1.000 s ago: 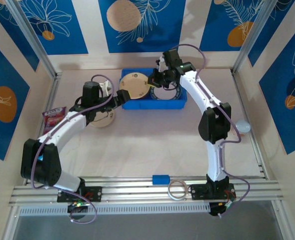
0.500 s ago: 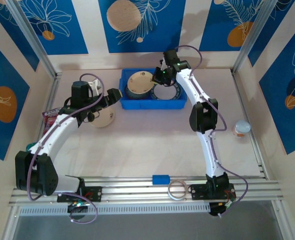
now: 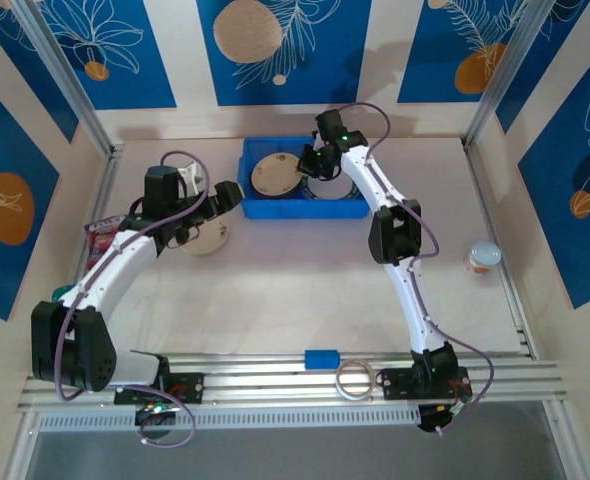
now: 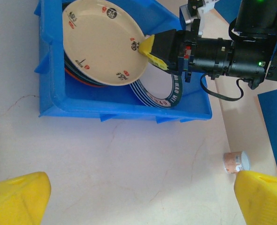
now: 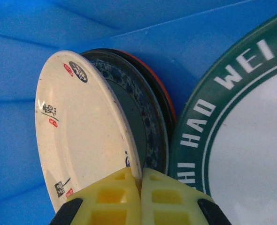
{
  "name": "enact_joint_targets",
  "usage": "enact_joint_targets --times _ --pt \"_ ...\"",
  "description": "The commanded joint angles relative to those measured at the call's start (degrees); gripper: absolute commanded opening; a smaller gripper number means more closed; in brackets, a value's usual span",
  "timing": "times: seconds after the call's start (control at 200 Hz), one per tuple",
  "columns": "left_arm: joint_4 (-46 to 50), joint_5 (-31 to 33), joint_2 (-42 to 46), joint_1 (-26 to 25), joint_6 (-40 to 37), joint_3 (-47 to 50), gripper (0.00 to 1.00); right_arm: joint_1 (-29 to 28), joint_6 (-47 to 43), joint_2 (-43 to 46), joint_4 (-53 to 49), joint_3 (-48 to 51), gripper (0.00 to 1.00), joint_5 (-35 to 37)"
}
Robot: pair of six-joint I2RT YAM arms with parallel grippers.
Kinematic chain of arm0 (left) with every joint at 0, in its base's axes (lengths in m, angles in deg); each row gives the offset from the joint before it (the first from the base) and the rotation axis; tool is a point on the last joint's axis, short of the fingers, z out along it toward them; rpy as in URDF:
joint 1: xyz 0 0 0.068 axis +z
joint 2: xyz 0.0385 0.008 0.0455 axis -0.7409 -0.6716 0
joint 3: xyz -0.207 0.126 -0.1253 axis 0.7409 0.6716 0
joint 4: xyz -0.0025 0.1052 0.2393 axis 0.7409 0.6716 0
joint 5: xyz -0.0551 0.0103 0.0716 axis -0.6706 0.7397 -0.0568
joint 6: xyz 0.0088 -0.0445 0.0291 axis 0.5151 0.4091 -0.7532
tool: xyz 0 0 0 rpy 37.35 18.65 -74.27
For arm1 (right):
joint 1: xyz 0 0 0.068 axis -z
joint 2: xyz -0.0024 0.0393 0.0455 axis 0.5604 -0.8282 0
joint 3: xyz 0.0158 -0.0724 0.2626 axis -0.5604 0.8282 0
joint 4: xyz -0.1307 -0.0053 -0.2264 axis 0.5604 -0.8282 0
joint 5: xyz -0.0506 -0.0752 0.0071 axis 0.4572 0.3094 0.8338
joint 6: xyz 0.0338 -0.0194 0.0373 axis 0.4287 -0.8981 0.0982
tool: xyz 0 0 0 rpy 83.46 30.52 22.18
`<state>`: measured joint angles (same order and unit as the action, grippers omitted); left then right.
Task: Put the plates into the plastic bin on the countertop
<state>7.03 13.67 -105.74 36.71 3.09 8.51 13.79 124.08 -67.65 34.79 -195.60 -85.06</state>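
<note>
Right gripper (image 3: 311,163) is pinched shut on the rim of a cream plate (image 3: 274,175). The plate sits tilted, face up, over the stack in the left half of the blue bin (image 3: 320,211). The bin's long side runs left-right at the back of the countertop (image 3: 295,290). The right wrist cam catches a teal-patterned plate (image 5: 150,136) right underneath, with a green-rimmed plate (image 5: 199,140) beside it. Left gripper (image 4: 138,199) hangs wide open just left of the bin, holding nothing.

White links (image 3: 125,262), black joints (image 3: 395,237), looping purple cables (image 3: 363,104); yellow waffle-textured gripper fingers (image 5: 115,201); small green LED (image 4: 260,63).
</note>
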Motion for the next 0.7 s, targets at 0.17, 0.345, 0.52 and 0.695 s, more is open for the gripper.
enact_joint_targets --times 0.17,0.345,0.52,0.695 --pt "-0.1 0.8 0.5 0.6 -0.4 1.5 1.0 -0.3 0.7 -1.9 1.6 -3.8 0.04 0.1" --pt "-0.6 0.8 -0.1 0.6 0.1 1.6 1.0 -0.9 0.0 -2.3 1.6 -3.8 0.18 0.3" --pt "-0.8 1.0 -0.4 0.6 0.1 1.6 1.0 -1.4 -0.6 -2.1 0.8 -4.0 0.3 1.8" --pt "-0.7 1.6 -0.3 0.6 0.1 2.1 1.0 -2.5 -1.9 -2.0 -0.9 -4.3 0.32 4.7"
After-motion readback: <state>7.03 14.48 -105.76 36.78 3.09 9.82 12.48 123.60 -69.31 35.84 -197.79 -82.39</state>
